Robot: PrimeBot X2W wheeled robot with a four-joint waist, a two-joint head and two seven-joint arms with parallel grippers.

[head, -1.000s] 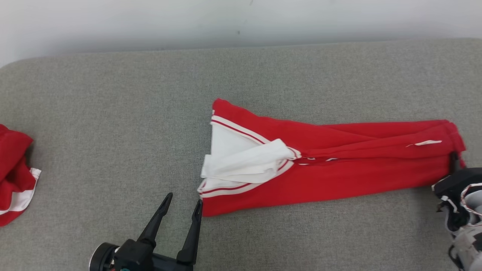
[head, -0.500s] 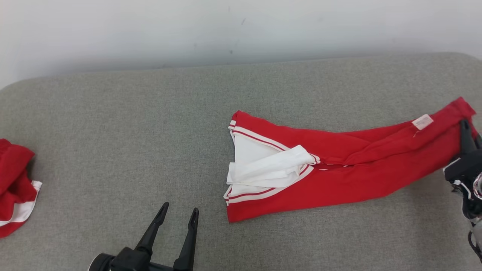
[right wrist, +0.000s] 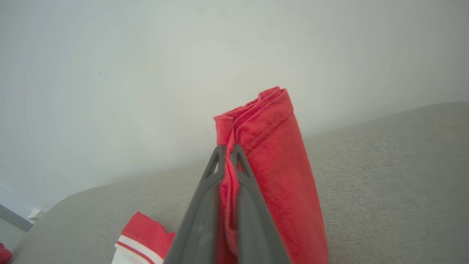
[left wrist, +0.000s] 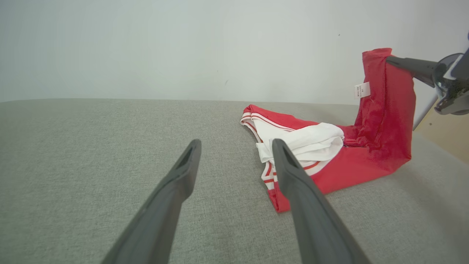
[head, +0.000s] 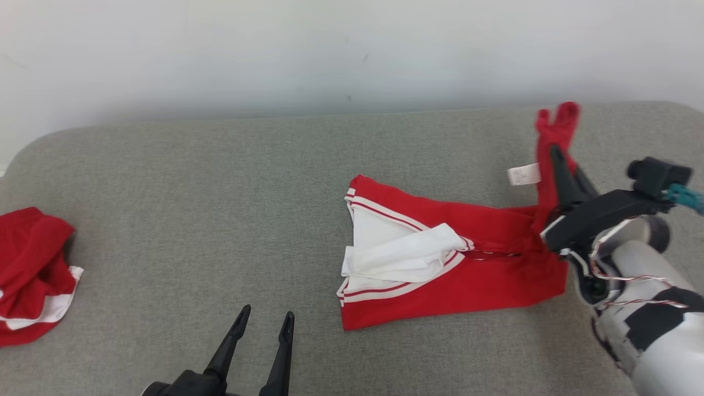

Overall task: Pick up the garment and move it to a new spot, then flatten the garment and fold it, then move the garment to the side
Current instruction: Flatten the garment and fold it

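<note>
White tag [head: 523, 175] hangs on the garment [head: 467, 275] just left of the R claw [head: 556, 157] tips; print too small to read. R claw is clenched on the tagged end, raised upright vs flat 1 s ago. The rest trails below-left on the grey cushion [head: 165, 192]. L claw [head: 264, 319] is spread, empty, with the garment just to its right.

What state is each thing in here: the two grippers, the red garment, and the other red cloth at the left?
left gripper, open, holding nothing.
right gripper, shut on one end of the red garment, raised.
red garment, one end lifted upright, the white-striped end lying on the grey surface.
other red cloth, crumpled, lying apart at the left.
</note>
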